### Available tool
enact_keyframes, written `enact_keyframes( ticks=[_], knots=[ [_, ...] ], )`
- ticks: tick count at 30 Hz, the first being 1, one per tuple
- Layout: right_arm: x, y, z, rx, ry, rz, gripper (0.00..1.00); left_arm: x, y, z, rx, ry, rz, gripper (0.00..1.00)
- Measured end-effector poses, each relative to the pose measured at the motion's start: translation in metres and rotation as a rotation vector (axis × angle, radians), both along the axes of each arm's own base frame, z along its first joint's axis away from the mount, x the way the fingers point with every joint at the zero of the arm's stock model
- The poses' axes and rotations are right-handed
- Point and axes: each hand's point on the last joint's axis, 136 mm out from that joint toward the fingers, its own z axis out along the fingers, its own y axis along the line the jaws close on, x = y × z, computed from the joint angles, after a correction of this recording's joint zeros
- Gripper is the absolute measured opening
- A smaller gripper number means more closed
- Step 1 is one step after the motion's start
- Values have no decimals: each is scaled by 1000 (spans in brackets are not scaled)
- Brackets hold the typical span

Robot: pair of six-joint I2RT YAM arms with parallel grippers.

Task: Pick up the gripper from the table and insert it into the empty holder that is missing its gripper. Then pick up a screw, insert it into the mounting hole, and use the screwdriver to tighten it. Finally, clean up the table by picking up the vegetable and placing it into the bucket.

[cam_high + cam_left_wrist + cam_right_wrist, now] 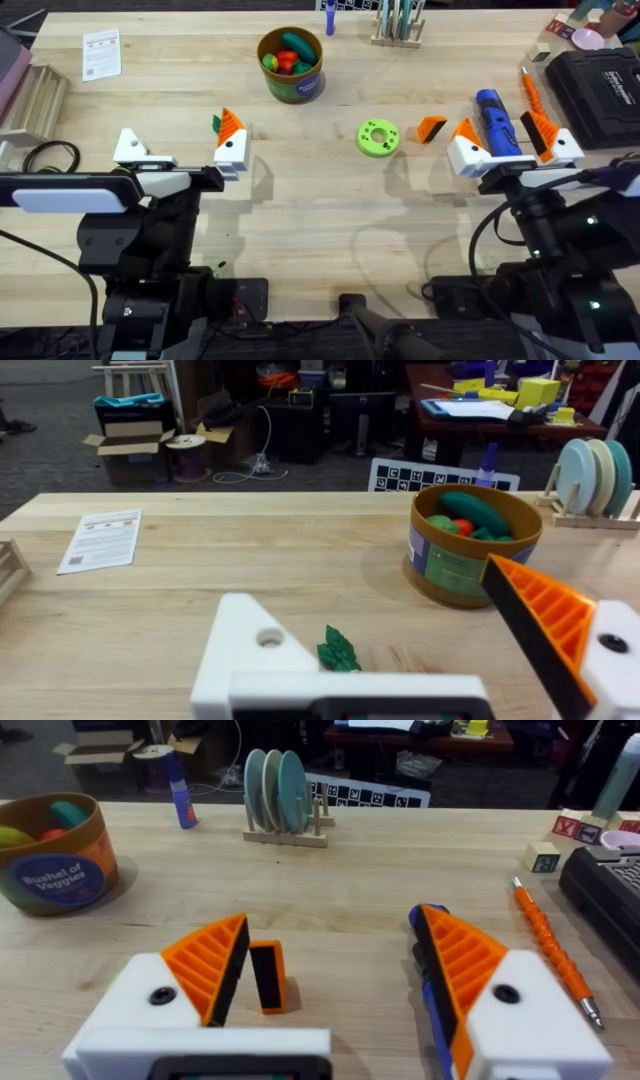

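Orange gripper (432,128), blue screwdriver (493,119) — dark green vegetable (338,650), olive bucket (291,64).

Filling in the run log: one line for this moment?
left gripper: open, holder bare | right gripper: open | gripper: on table | vegetable: not in bucket

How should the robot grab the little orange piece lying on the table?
Judging by its pose, pinch the loose gripper across its flat sides, from above. It stands apart between the green ring and the right gripper, whose open fingers are nearest.
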Motion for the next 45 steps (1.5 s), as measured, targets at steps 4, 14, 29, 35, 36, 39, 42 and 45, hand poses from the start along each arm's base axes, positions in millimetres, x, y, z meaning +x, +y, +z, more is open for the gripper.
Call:
enact_keyframes(
  ticks=[4,14,29,35,36,39,42,45],
  knots=[
    [0,0,-1,0,3,0,990,0,0,0,0,0,0,986],
    [0,0,-1,0,3,0,991,0,0,1,0,-6,2,986],
    [-13,0,85,1,-181,0,991,-19,8,78,0,-23,49,985],
    [-15,0,124,1,-127,0,991,-12,9,98,6,181,53,986],
    [-12,0,120,1,-67,0,991,-9,9,97,9,235,53,985],
    [-3,0,105,-5,128,1,991,3,9,95,12,391,52,986],
    [2,0,99,-20,296,5,990,13,9,92,16,525,51,986],
    [8,0,99,-34,447,11,990,24,9,88,19,637,51,985]
  ],
)
